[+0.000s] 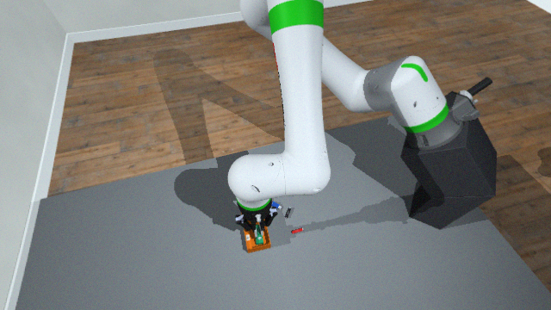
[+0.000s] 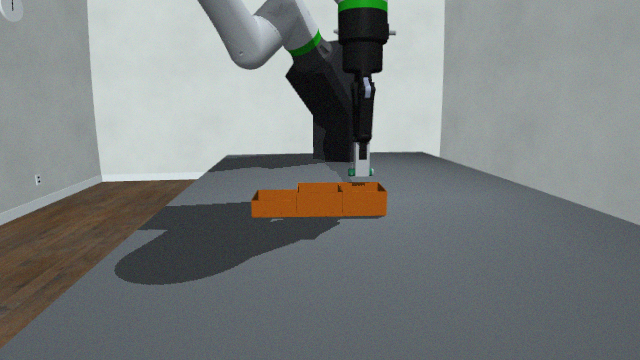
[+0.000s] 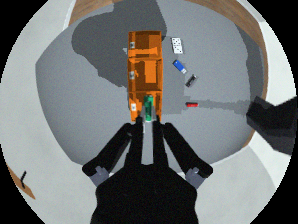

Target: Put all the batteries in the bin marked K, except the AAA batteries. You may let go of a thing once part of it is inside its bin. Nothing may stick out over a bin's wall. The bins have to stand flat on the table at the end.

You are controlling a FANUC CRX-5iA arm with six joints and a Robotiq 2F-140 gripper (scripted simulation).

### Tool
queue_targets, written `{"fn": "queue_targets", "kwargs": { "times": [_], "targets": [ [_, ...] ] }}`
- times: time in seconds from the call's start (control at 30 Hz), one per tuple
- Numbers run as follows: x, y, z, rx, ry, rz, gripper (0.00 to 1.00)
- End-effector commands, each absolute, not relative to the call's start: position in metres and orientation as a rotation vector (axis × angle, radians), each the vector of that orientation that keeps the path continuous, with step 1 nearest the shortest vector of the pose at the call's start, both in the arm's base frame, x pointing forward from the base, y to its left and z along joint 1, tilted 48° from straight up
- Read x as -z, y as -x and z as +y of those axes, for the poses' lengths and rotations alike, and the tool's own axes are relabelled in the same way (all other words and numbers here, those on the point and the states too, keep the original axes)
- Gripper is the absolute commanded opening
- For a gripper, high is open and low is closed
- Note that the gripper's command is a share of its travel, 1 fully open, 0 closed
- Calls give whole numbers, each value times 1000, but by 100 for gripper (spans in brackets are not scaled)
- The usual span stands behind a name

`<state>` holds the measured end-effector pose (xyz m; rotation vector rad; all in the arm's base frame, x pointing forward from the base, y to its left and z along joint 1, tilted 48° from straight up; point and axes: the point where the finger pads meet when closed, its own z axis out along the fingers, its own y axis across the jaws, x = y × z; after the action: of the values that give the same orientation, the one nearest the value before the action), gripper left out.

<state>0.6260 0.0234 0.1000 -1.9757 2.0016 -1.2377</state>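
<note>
My gripper (image 1: 258, 232) (image 2: 361, 172) (image 3: 148, 111) is shut on a green battery (image 1: 259, 240) (image 2: 351, 172) (image 3: 148, 103). The battery lies level, lengthwise along the row of bins, just above the rim of the near end bin (image 1: 257, 250) (image 2: 364, 202) (image 3: 133, 115). The middle bin (image 2: 320, 202) (image 3: 132, 84) and the far end bin (image 2: 274, 205) (image 3: 132, 54) join it in a row. Their white labels are too small to read. A red battery (image 1: 297, 231) (image 3: 192, 105) and a small black-and-silver item (image 1: 288, 212) (image 3: 191, 80), perhaps a battery, lie beside the bins. The end bin's floor is partly hidden.
A blue stick with a silver end (image 1: 276, 205) (image 3: 179, 66) and a white domino-like block (image 3: 177, 45) lie along the same side of the bins. The arm's dark pedestal (image 1: 456, 168) (image 3: 275, 122) stands farther off on that side.
</note>
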Motion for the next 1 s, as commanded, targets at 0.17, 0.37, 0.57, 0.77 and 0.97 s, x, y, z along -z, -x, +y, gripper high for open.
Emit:
{"fn": "queue_targets", "kwargs": {
  "times": [0.17, 0.37, 0.57, 0.77, 0.97],
  "targets": [
    [-100, -626, 24, 1240, 1972, 2001, 5],
    [-94, -630, 20, 1240, 1972, 2001, 5],
    [-86, -637, 14, 1240, 1972, 2001, 5],
    [-81, -642, 10, 1240, 1972, 2001, 5],
    [-77, -645, 8, 1240, 1972, 2001, 5]
  ]
}}
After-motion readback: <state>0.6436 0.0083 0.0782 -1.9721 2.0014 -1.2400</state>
